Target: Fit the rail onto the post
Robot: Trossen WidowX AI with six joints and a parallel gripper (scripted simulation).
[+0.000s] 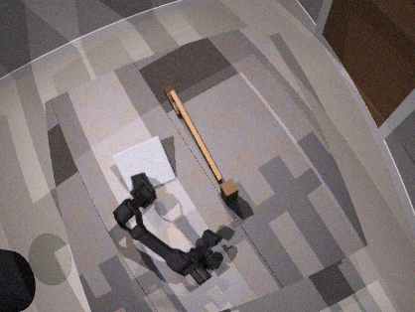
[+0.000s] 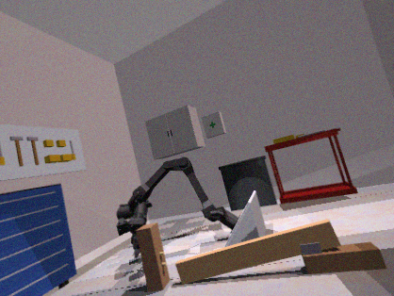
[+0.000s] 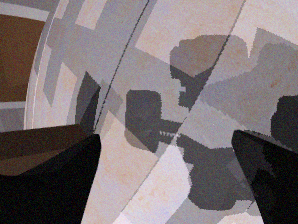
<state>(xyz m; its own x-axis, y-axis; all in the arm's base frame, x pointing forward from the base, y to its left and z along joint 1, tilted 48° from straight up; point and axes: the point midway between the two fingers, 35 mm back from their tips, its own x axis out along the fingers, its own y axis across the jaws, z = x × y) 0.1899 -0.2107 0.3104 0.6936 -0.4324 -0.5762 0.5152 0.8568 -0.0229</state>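
Note:
The wooden rail (image 1: 197, 136) (image 2: 254, 252) slopes from the grey bracket (image 2: 310, 247) on the low footboard block (image 2: 351, 260) (image 1: 168, 89) down to the table. Its near end lies low, with a small gap before the upright post (image 1: 229, 188) (image 2: 152, 259). Two short pegs (image 2: 162, 262) stick out of the post towards the rail. The rail's end holes cannot be made out. My gripper (image 3: 170, 139) (image 2: 136, 247) is open and empty, pointing down beside the post, on the side away from the rail. The post (image 3: 42, 145) shows dark brown at the left of the wrist view; the rail is out of that view.
A tilted white panel (image 1: 145, 161) (image 2: 248, 222) stands beside the arm's base, on the arm's side of the rail. Dark shadows of the arm and gripper fall on the table under the fingers. A blue cabinet, red frame and wall cupboards are in the background.

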